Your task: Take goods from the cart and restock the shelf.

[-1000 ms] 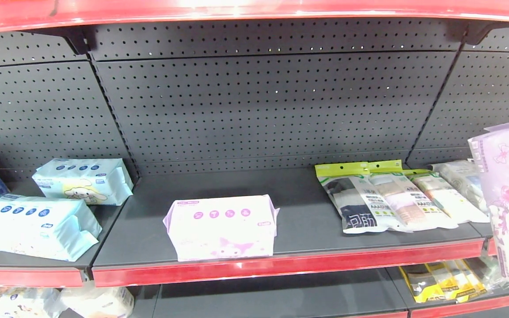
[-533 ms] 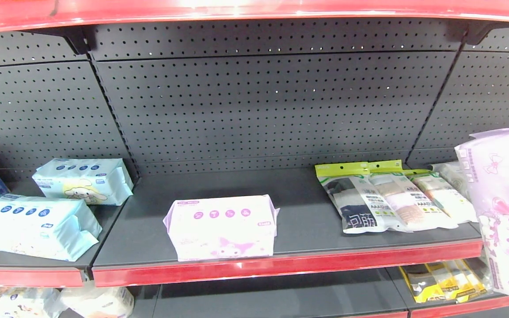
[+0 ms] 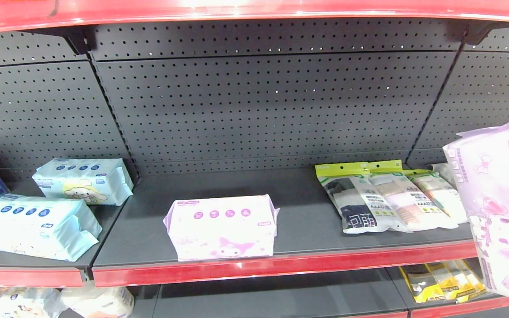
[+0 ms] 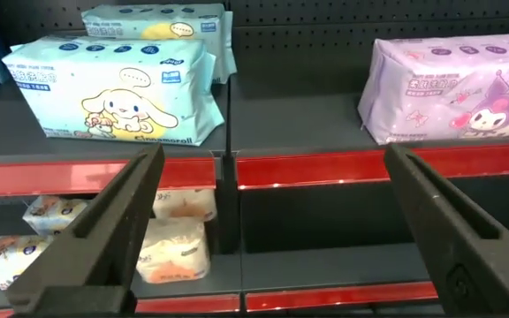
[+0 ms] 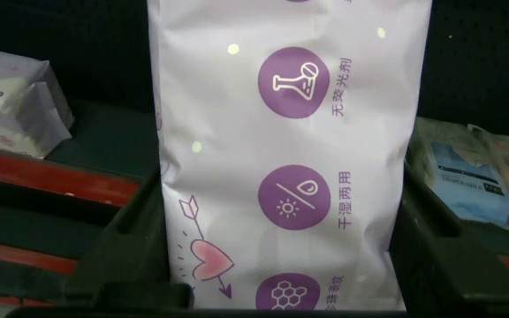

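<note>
- The held purple pack (image 3: 497,198) has slid further in from the robot's right over the last second; it now hides most of the whitish packet to the right of the green-topped packets (image 3: 369,201); the shelf (image 3: 281,261) has not shifted in view
- The right gripper (image 5: 285,265) stays clamped on that pack, one finger on either flank; the pack stands upright in front of the shelf, not yet on it
- The left gripper (image 4: 272,221) holds nothing; its jaws are wide apart, low before the shelf's red edge
- The carry looks nearly done; the bare board beside the matching pack (image 3: 221,227) seems the likely spot
</note>
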You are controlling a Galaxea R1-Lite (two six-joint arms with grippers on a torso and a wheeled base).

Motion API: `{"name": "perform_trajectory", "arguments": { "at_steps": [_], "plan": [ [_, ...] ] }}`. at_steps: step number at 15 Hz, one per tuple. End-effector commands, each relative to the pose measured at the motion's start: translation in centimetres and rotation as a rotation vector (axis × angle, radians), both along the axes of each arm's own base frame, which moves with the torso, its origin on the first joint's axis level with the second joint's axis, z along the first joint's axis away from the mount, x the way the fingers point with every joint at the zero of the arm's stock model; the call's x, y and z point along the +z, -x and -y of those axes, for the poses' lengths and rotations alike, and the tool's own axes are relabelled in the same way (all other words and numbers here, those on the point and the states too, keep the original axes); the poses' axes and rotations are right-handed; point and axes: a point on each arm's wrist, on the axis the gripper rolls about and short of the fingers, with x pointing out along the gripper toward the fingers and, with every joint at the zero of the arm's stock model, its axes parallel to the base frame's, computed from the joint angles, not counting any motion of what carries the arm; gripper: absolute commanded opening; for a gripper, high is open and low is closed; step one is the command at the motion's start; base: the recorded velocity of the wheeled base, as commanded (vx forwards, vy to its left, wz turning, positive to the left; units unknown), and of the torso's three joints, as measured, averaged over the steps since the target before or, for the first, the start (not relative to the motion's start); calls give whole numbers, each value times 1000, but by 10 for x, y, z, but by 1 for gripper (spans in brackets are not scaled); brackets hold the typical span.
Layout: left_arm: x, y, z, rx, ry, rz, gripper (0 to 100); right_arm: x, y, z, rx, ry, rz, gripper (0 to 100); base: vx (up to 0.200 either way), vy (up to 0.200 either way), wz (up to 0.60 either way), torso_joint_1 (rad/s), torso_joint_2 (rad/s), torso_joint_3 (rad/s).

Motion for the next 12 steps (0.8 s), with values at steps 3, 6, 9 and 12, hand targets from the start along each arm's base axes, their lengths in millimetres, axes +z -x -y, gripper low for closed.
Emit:
{"name": "perform_trajectory", "arguments": {
  "at_steps": [3,6,9,12],
  "plan": [
    [0,0,0,1,1,-1,100,-2,0,0,3,0,-9,0,0,0,0,0,0,0],
    [0,0,0,1,1,-1,100,-2,-2,0,-2,0,-17,0,0,0,0,0,0,0],
    [0,0,0,1,1,-1,100,-4,-3,0,-1,-2,-24,0,0,0,400,5,2,-2],
    [0,0,0,1,1,-1,100,-4,-3,0,1,0,-23,0,0,0,200,1,1,1]
  ]
}}
